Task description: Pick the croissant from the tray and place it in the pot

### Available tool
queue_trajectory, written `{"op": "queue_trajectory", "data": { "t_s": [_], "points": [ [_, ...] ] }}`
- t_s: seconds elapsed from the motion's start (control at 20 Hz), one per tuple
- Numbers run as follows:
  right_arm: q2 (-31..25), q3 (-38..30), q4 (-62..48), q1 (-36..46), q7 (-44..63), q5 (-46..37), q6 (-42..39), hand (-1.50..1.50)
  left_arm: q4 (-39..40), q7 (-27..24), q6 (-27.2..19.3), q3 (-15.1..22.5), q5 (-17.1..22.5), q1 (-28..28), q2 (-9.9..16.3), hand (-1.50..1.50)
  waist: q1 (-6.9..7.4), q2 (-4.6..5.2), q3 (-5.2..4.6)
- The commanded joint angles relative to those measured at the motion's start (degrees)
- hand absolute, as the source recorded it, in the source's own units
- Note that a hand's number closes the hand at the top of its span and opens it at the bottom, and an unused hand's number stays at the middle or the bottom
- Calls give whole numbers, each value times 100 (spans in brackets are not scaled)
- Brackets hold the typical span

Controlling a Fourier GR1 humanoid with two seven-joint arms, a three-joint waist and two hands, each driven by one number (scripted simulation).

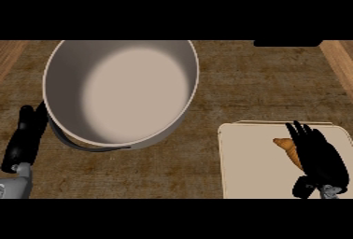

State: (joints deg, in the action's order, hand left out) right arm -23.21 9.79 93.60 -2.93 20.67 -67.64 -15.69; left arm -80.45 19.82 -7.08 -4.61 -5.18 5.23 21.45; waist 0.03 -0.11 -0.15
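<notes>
A large grey pot [121, 91] sits on the brown table [262, 88] in the upper left of the head view, its wide mouth facing up and its pale inside bare. A dark handle arcs along its lower rim.

At the lower right lies a cream tray [248, 163], well apart from the pot, with its right and lower parts running toward the edge of the view. On the tray rests 1 croissant [287, 150], golden brown, lying lengthwise with its pointed end toward the far side of the tray.

The right hand [318, 161] is over the tray, just beside the croissant on its right and partly covering it. Its fingers [301, 133] stretch forward, fairly straight and spread apart, their tips past the croissant's far end; the thumb [302, 186] bends down near the lower edge. The fingers do not appear curled round the croissant, though whether they touch it cannot be told.

The left hand [22, 140] shows at the far left edge, beside the pot's lower left wall, above its grey forearm [17, 184]. It appears as a narrow dark shape pointing upward; whether its fingers are apart or together cannot be told.
</notes>
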Motion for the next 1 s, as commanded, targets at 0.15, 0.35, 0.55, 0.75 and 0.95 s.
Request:
{"op": "queue_trajectory", "data": {
  "t_s": [0.15, 0.35, 0.55, 0.75, 0.95],
  "points": [
    [406, -119, -1015, 464, -191, -236, 334, -150, 86, -97, 112, -65, -219, 10, -161, 0, 12, 14, 16],
    [237, -328, -601, 79, -279, -149, 154, -150, -791, 427, 33, 88, -339, -315, -331, 0, 14, 1, 17],
    [290, -403, -1014, 384, -634, -112, 190, 150, -230, 45, 253, -227, -259, -137, -222, 0, 8, 9, 16],
    [260, -198, -1124, 406, -928, -544, 984, 150, -15, 40, 167, -232, -341, 92, -315, 0, 5, 15, 16],
    [-70, -267, -571, 443, -989, -689, 673, 150, -430, 54, 182, -226, -389, -308, -350, 0, 8, 3, 15]
  ]
}}
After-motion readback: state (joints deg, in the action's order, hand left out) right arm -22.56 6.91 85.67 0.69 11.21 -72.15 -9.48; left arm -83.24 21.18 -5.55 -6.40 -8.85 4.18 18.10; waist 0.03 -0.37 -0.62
